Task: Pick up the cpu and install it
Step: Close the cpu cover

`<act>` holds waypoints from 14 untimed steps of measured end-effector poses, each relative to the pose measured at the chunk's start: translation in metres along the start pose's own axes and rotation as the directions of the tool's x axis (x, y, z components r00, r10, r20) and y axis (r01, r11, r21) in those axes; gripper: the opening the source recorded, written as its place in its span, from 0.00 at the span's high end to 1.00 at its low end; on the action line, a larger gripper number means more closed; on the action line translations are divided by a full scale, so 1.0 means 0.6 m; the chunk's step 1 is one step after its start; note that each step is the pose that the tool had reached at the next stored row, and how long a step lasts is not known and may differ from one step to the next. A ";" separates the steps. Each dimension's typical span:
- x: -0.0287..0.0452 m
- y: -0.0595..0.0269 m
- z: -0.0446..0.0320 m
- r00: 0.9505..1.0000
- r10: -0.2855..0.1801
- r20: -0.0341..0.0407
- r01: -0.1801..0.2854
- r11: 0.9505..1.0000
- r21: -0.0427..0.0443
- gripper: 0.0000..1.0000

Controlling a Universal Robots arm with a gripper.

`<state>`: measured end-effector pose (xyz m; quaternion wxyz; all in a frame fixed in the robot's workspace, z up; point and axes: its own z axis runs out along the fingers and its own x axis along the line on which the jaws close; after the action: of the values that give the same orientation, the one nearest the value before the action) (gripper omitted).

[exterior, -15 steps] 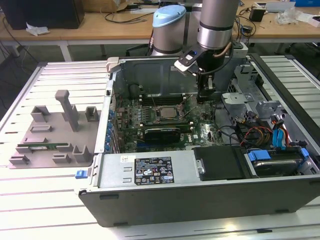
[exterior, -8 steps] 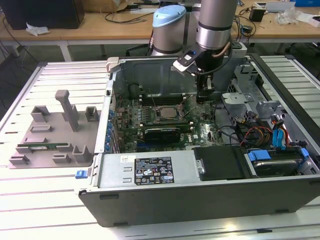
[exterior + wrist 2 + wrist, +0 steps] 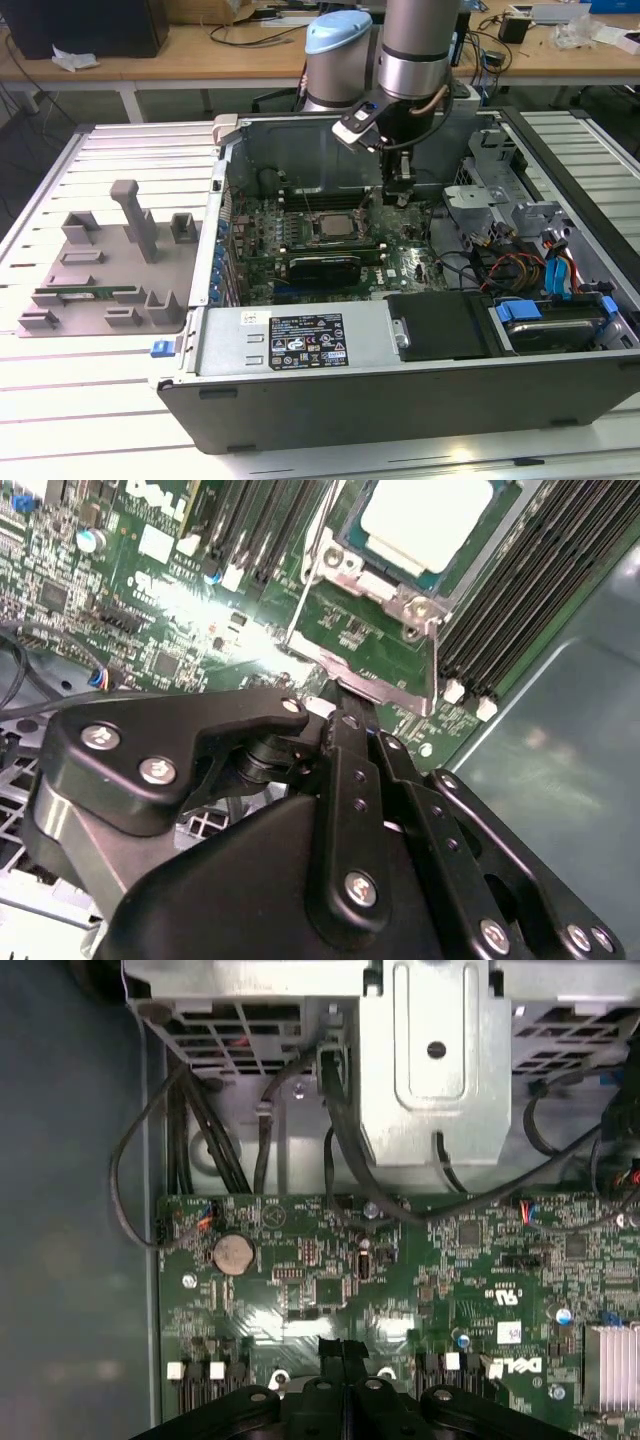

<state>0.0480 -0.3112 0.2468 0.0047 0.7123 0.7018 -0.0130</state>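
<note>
One slatted white table (image 3: 100,420) carries everything. On it lies a computer case (image 3: 400,410), side panel off, its near wall toward the camera and its far wall standing just behind the arm (image 3: 415,50). To the exterior view's left of the case, touching its edge, sits a grey parts fixture (image 3: 100,265) with a green memory stick (image 3: 85,296) lying in a slot.

Inside the case the green motherboard (image 3: 265,235) fills the exterior view's left half; a metal drive cage (image 3: 430,1070) and bundled cables take the right. A black-and-white label (image 3: 305,342) with print and symbols is stuck on the silver cover along the near edge, and white lettering is printed on the board itself.

The gripper (image 3: 400,190) hangs inside the case, over the board, just to the exterior view's right of the socket and near the far wall. Both wrist views show its black fingers (image 3: 345,740) drawn together at the tips, gripper (image 3: 345,1355) holding nothing.

The cpu (image 3: 330,226) lies flat in its socket mid-board, silvery top up (image 3: 425,520), ringed by a metal socket bracket (image 3: 370,665), with memory slots (image 3: 540,590) beside it. Part of that bracket separates it from the fingertips.

A coin cell (image 3: 234,1253) sits near the board's edge.
</note>
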 end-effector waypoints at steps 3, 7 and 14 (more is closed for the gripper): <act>0.000 -0.011 0.000 1.000 0.000 0.000 0.000 1.000 0.000 0.89; 0.000 -0.024 0.000 1.000 0.000 0.000 0.000 1.000 0.000 0.89; -0.001 -0.053 0.001 1.000 0.000 0.000 0.000 1.000 0.000 0.89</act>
<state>0.0160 -0.3112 0.2468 0.0047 0.7124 0.7017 -0.0130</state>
